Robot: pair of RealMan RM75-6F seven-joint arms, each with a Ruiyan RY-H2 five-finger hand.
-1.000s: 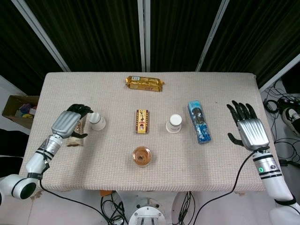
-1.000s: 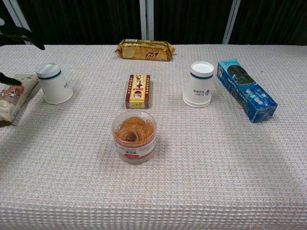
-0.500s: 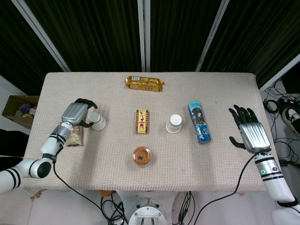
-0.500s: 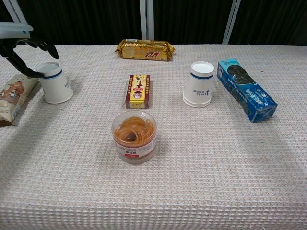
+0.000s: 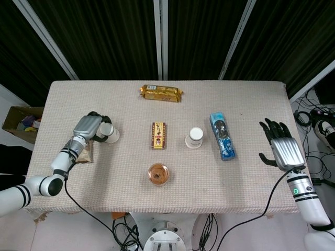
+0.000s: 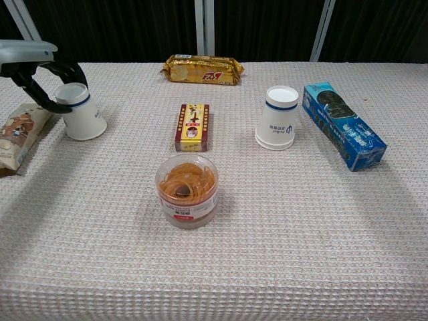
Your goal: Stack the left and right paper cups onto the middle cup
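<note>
The surface [image 5: 246,99] carries a blue biscuit pack [image 5: 222,135] toward its right edge. The left hand [image 5: 87,127] has its fingers [image 6: 41,95] clasped round the tilted left paper cup [image 6: 81,112] near the left edge. The right hand [image 5: 283,148] hovers released, fingers spread, near the right edge. The other paper cup [image 6: 277,126] stands inverted right of centre.

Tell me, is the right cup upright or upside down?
Upside down: the right cup stands on its wide rim, with the narrow closed base on top.
</note>
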